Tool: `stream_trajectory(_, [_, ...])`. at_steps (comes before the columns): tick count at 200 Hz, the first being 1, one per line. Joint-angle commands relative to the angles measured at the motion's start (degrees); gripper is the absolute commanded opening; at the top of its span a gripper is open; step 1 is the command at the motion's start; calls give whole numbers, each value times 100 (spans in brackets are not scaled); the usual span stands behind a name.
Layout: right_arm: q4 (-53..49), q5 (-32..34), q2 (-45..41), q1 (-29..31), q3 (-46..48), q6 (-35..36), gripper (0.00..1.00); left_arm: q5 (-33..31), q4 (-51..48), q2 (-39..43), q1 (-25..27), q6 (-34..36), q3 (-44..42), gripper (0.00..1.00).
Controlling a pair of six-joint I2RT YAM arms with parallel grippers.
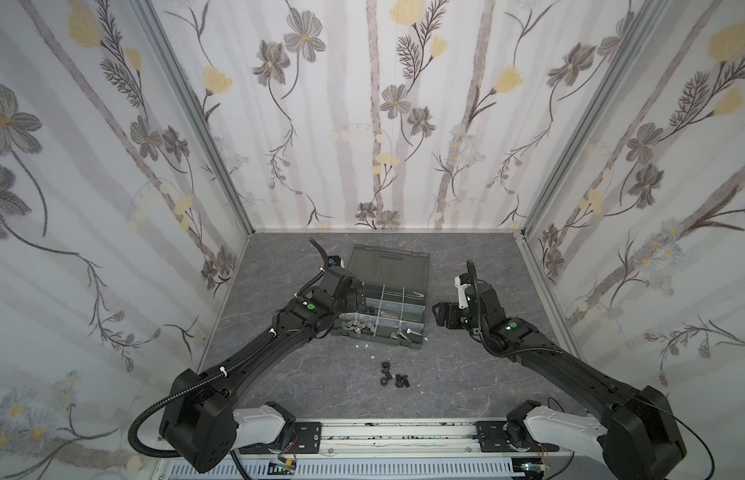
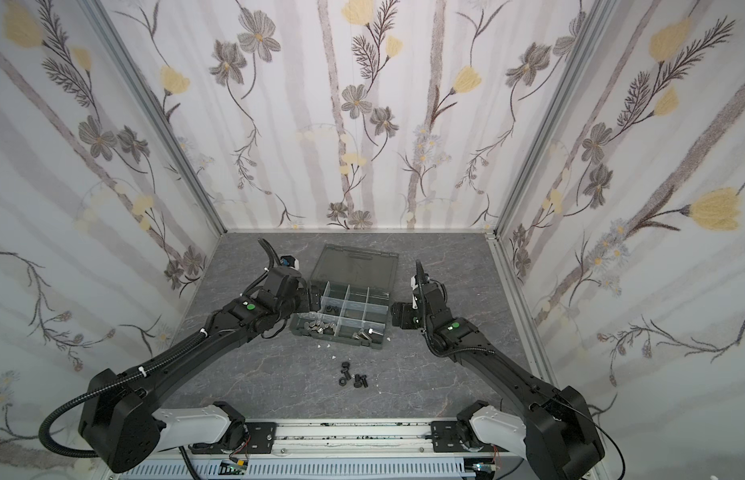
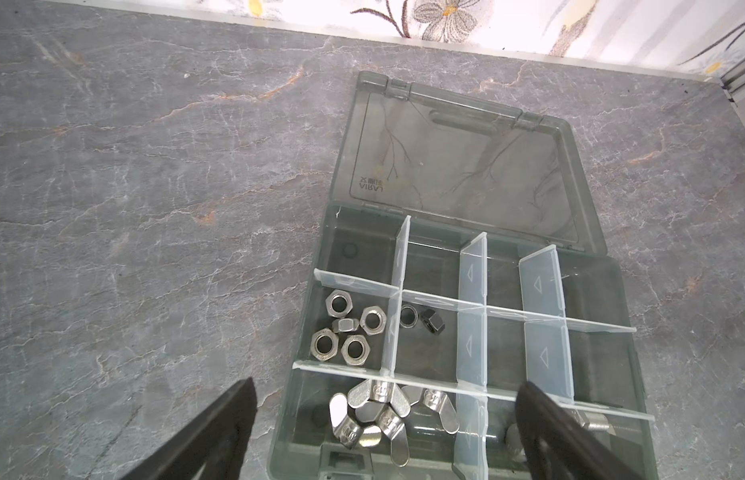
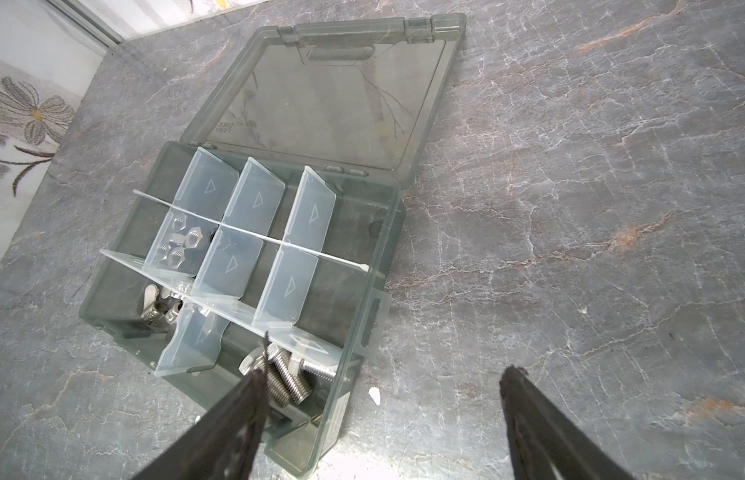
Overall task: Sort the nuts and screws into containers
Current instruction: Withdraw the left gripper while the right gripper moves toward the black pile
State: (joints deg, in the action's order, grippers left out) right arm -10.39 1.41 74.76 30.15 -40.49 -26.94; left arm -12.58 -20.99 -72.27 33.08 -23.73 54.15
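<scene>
Bare tabletop around loose screws; upright dividers between containers

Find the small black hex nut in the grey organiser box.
Left wrist view: the black hex nut lies in a middle-row cell in the box's left half, beside a dark ring nut.

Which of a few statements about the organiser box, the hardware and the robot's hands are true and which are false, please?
1. The organiser box lid is shut. False: it lies open behind the cells.
2. Black screws and nuts lie loose on the table before the box. True.
3. The left hand grips a wing nut. False: it is open and empty; the wing nuts lie in a cell.
4. Silver screws lie in a box cell. True.
5. The silver hex nuts share the wing nuts' cell. False: a divider separates them.
</scene>
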Motion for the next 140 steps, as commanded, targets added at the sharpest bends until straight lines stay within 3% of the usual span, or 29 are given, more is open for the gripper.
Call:
stream_trajectory(1, [164,-43,-41,-8,31,-34,87,-161,165,257,-46,-222,-176,100])
stream_trajectory(140, [23,-207,-49,160,-93,201,87,-288,263,823,-170,-534,-677,100])
